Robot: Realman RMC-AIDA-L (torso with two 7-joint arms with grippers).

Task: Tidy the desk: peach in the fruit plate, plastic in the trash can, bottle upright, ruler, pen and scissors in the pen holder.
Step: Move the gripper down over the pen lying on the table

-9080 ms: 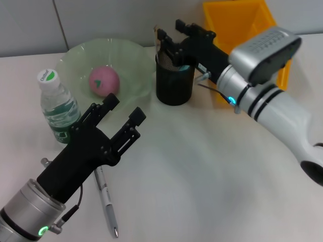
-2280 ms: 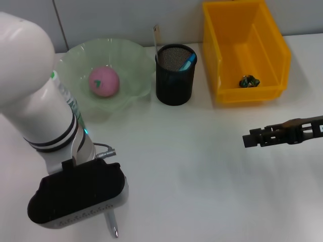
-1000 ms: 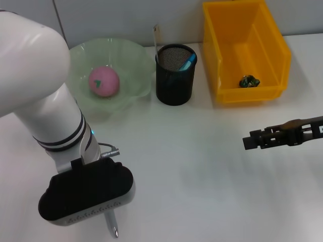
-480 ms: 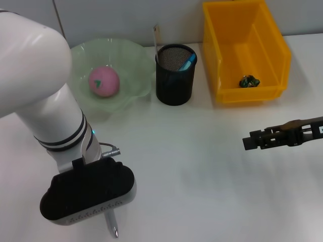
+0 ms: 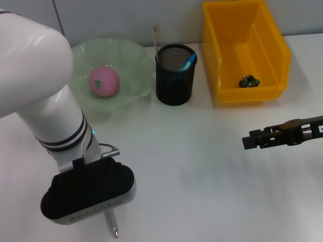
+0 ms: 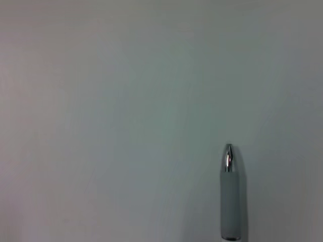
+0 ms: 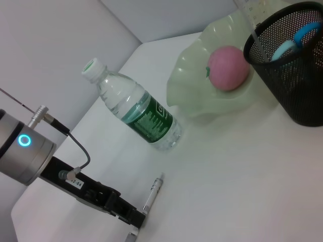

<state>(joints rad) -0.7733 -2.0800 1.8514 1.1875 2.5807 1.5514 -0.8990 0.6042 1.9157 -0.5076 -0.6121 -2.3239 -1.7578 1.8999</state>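
Since the frame nine seconds back, we log two changes: our left arm has swung down over the pen at lower left of the head view, and our right arm has left the pen holder and drawn off to the right edge; over the last half second we log almost no shift.

Item: pen (image 5: pixel 112 226). Location: flat on the tabletop (image 5: pixel 202 171), lower left of the head view, only its metal tip showing below the left wrist housing. Long axis: roughly from the frame's bottom edge upward. In the left wrist view the tip (image 6: pixel 228 161) sits alone on bare surface.

Item: left tool (image 7: pixel 132 222). Position: directly over the pen's rear portion, so the pen lies straight beneath it; this arm is by far the nearer. Seen from the right wrist view, its dark end sits at the pen barrel. Whether its fingers are spread or clamped, we cannot tell.

Item: right tool (image 5: pixel 248 140). Position: right edge, mid height, well apart from the pen, holding nothing; its jaws are open.

Item: pen holder (image 5: pixel 174 75). Upper centre, well apart from the pen, between the fruit plate (image 5: pixel 136 55) with the peach (image 5: pixel 104 80) and the yellow bin (image 5: pixel 242 50).
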